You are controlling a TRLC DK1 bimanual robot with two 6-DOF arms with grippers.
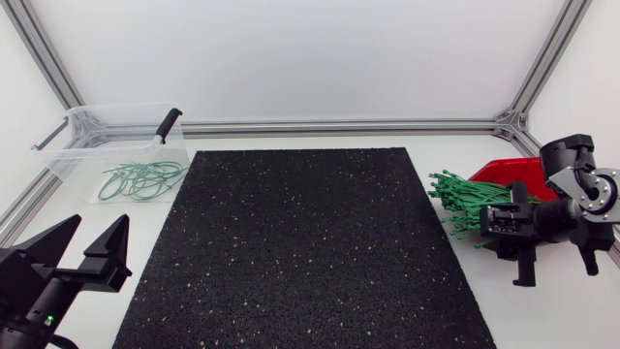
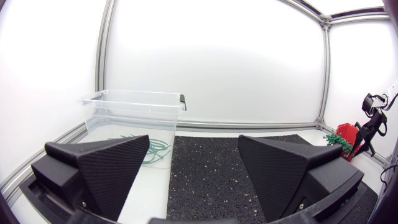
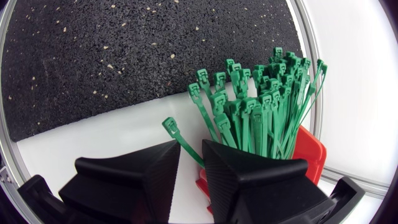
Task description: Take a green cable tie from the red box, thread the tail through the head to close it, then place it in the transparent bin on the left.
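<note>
Seen from the head view, the red box [image 1: 504, 173] stands at about 3 o'clock from the black mat [image 1: 300, 242]. A thick bundle of ties [image 1: 470, 199] sticks out of it toward the mat. The right gripper [image 3: 191, 152] is at this bundle. In the right wrist view its fingers are almost together, and one green cable tie [image 3: 177, 134] runs into the narrow gap between them, with its head pointing away from the others. It is not yet pinched from both sides: there is still open space beside it between the fingers. This tie is open and its tail is not threaded.

The transparent bin [image 1: 68, 155] is at about 10 o'clock from the mat. It already holds several closed ties [image 1: 140, 179], lying as loops on its floor. The left gripper [image 1: 92, 254] is at about 8 o'clock, near the mat's corner. Its fingers stand wide apart with nothing between them.

In my judgement the present cycle is only at its first step, picking one tie out. What is left is to grip it, lift it free of the bundle, thread the tail through the head, probably with help of the left gripper, and carry the loop to the bin.
</note>
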